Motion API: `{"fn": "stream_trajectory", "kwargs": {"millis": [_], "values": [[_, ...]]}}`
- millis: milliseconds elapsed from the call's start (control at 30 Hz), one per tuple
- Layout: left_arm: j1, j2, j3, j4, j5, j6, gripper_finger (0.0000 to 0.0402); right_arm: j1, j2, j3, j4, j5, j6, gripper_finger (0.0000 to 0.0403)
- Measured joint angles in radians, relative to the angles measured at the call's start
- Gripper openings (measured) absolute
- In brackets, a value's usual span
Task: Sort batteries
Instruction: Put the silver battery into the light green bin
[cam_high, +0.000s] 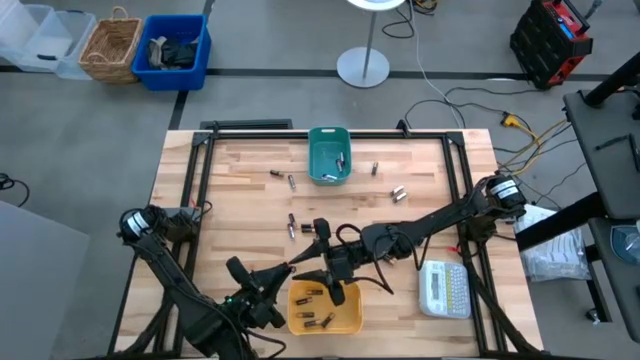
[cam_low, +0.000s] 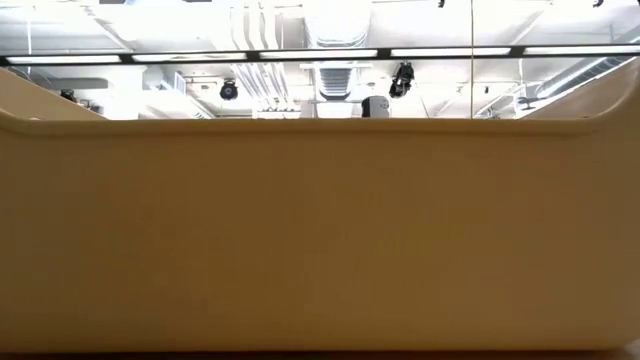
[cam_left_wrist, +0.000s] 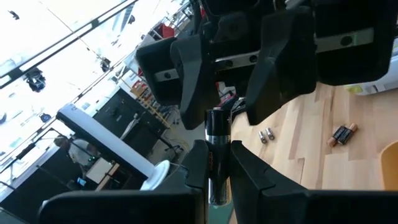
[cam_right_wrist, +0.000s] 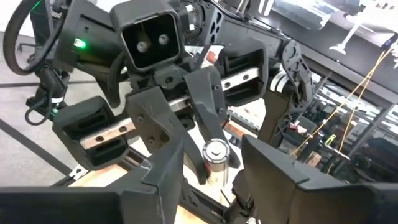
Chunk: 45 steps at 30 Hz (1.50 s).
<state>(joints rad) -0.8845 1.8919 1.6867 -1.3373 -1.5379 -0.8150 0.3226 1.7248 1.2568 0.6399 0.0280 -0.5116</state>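
Observation:
My left gripper (cam_high: 287, 270) is shut on one dark battery with a silvery end (cam_left_wrist: 214, 152), held in the air just beyond the far edge of the yellow bin (cam_high: 345, 318). My right gripper (cam_high: 318, 268) faces it, open. Its two fingers (cam_right_wrist: 163, 177) stand on either side of the battery's free end (cam_right_wrist: 216, 152) with a gap showing on one side. Loose batteries (cam_high: 292, 182) lie on the wooden table. Several more lie in the yellow bin, and some lie in the teal bin (cam_high: 322, 142) at the far middle. My left gripper pinches the battery's barrel (cam_left_wrist: 215, 177) between its two fingers (cam_left_wrist: 244, 167), with the fingers running along the battery's length. The battery's silvery end sticks out past the fingertips toward my right gripper. It is lifted clear of the table and the bin.
A white label maker (cam_high: 445, 290) lies near the table's right front. Loose batteries (cam_high: 398, 192) lie on the boards between the teal bin and the arms. The low view is filled by a tan bin wall (cam_low: 320, 240). Off the table, a blue bin (cam_high: 175, 50) and a basket stand on the floor.

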Motion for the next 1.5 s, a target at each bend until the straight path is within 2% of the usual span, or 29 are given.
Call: {"fn": "stream_trajectory", "kwargs": {"millis": [333,533,667,933,1100,1300,1500], "values": [[0.005,0.0,0.0,0.011,0.0,0.0,0.0018,-0.009,0.0,-0.001,-0.023,0.0,0.016,0.0098],[0.006,0.0,0.0,0.018,0.003,0.0,0.0018,-0.009,0.0,-0.001,-0.033,-0.001,0.012,0.0081],[0.012,0.001,0.0,0.02,0.009,-0.001,0.0018,-0.009,0.0,-0.001,-0.037,0.0,0.005,0.0087],[0.02,0.002,0.0,0.021,0.01,-0.001,0.0018,-0.009,0.0,-0.003,-0.039,0.0,0.028,0.0129],[0.026,0.002,0.0,0.021,0.01,-0.001,0.0018,-0.009,0.0,-0.003,-0.035,0.001,0.041,0.0135],[0.028,0.002,0.0,0.021,0.01,-0.001,0.0018,-0.009,0.0,-0.003,-0.03,0.001,0.05,0.0114],[0.028,0.002,0.0,0.021,0.01,-0.001,0.0018,-0.011,0.0,-0.003,-0.03,0.002,0.055,0.0074]]}}
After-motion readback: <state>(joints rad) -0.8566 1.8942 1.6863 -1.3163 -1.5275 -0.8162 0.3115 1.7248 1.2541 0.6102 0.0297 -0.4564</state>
